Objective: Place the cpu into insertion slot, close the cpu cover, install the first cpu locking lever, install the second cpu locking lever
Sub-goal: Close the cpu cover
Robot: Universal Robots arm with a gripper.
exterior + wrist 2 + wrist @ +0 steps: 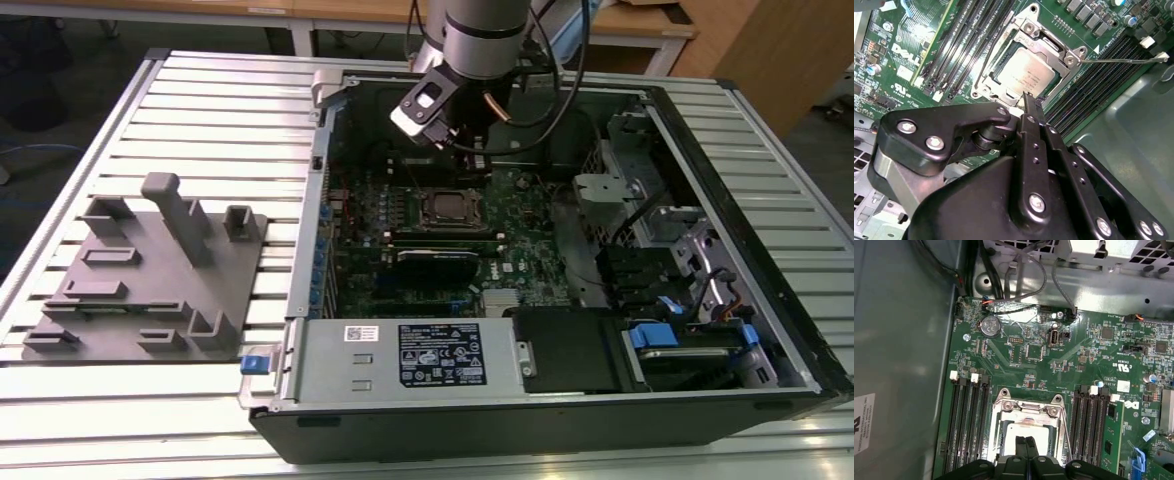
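Over the seated cpu [1026,75] hangs the tool [1028,100].

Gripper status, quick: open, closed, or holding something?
Gripper: closed, fingers together, nothing seen between them, tips by the cpu cover.

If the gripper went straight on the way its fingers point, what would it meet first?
Most likely the cpu, seated inside the cpu cover; in the second wrist view the gripper hangs over its edge. Depth is unclear, so the cover's rim is possible.
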